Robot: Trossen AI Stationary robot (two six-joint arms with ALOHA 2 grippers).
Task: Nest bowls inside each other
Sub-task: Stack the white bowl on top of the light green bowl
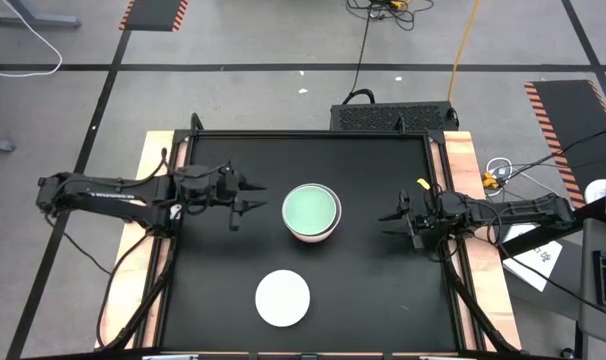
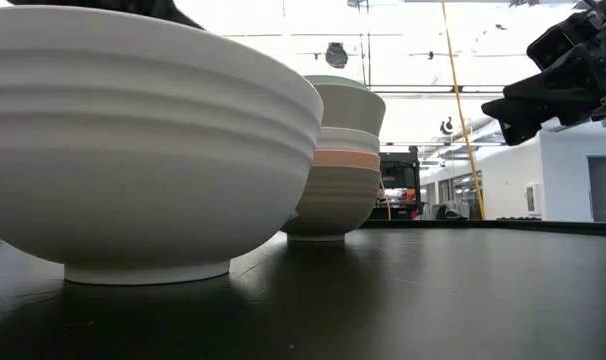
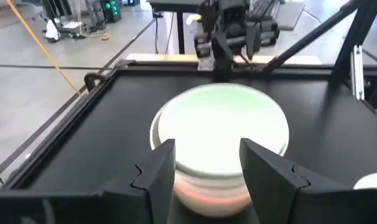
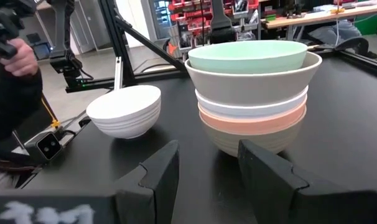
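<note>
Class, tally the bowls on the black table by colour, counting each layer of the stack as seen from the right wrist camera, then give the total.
White bowls: 2 (one alone, one in the stack)
Mint green bowl: 1
Olive-grey bowl: 1
Orange-coral bowl: 1
Beige bowl: 1
Total: 6

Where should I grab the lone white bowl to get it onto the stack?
Grip the white bowl by its rim, one finger inside and one outside the wall, coming down from above. It sits upright, mouth up and empty, apart from the stack, so the rim is free all round. Both the left gripper and the right gripper are open; either looks able to take it.
</note>
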